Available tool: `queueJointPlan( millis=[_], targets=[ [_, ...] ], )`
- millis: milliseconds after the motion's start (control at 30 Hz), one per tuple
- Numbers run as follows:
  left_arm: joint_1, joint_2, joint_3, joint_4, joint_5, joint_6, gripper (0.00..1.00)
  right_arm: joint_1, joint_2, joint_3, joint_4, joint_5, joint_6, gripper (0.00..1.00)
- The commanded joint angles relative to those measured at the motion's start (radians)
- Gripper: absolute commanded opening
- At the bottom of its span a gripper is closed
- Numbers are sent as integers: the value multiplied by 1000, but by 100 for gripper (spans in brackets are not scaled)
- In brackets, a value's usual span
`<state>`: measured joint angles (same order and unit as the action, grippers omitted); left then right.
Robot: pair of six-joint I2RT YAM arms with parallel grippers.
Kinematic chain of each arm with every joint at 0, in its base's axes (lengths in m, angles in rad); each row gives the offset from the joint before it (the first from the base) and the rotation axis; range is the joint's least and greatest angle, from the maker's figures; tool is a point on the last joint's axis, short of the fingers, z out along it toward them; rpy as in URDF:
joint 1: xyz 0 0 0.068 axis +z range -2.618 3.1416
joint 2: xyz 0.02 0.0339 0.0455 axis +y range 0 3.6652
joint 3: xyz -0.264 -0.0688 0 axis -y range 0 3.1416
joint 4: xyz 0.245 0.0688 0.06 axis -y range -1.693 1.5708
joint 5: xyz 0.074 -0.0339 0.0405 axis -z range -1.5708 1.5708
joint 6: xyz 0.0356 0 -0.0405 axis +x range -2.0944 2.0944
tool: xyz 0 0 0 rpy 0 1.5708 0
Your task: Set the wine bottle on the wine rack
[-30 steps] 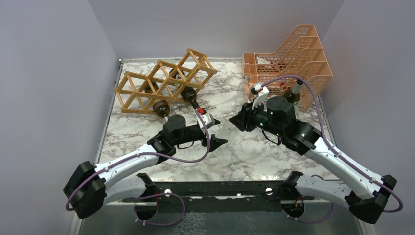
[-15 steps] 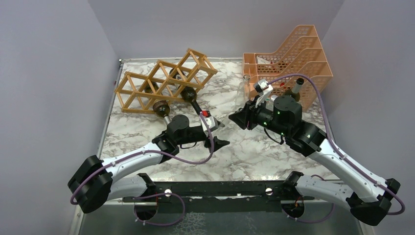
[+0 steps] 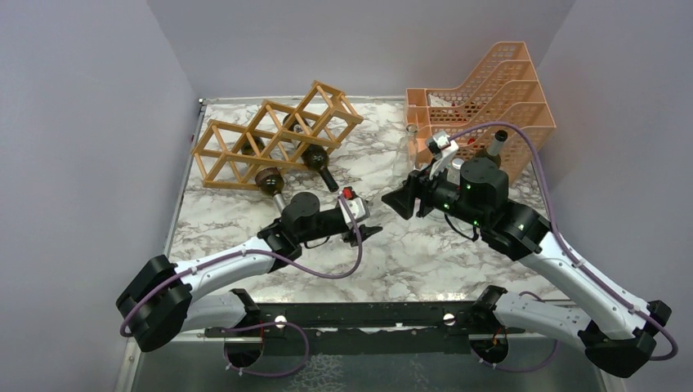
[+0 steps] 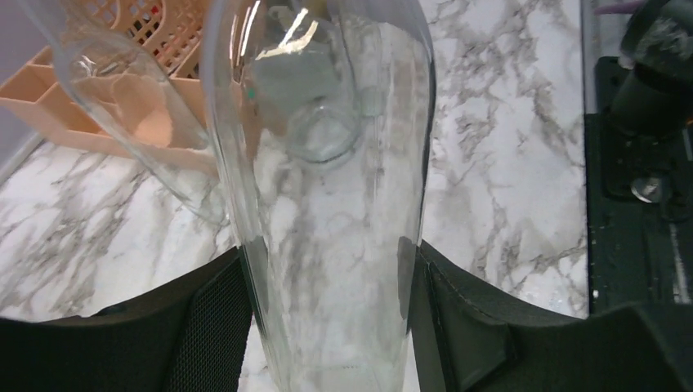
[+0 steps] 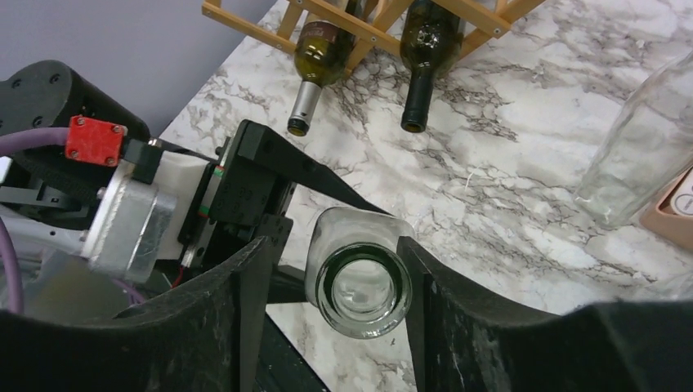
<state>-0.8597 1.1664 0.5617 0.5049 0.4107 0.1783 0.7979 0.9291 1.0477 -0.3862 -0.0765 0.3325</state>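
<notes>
Top view: one rack [image 3: 270, 139] is sitting upper left, holding two dark bottles [image 3: 268, 178]. Both arms are reaching mid-frame, tips nearly meeting.

Left wrist: the left gripper [image 4: 327, 261] is clamping one clear, unlabelled bottle [image 4: 327, 204].

Right wrist: the right gripper [image 5: 333, 245] is standing slack around its mouth, leaving a gap at one finger.

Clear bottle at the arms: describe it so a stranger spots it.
Above the marble table, look between the wine rack and the peach organiser, where both arms meet. The clear bottle sits in the left end effector; the rack's bottles are dark, the other clear one stands free.
</notes>
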Motion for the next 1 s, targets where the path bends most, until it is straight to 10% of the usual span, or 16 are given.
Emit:
queueJointPlan(
  millis=[0,967],
  targets=[
    [6,-14,64,30,-108,183,0,7,-27,103,-136,5,-6,65],
    [-36,117,395,-254,-118,1452,0,7,63,260,-336,118,-160,72]
  ],
)
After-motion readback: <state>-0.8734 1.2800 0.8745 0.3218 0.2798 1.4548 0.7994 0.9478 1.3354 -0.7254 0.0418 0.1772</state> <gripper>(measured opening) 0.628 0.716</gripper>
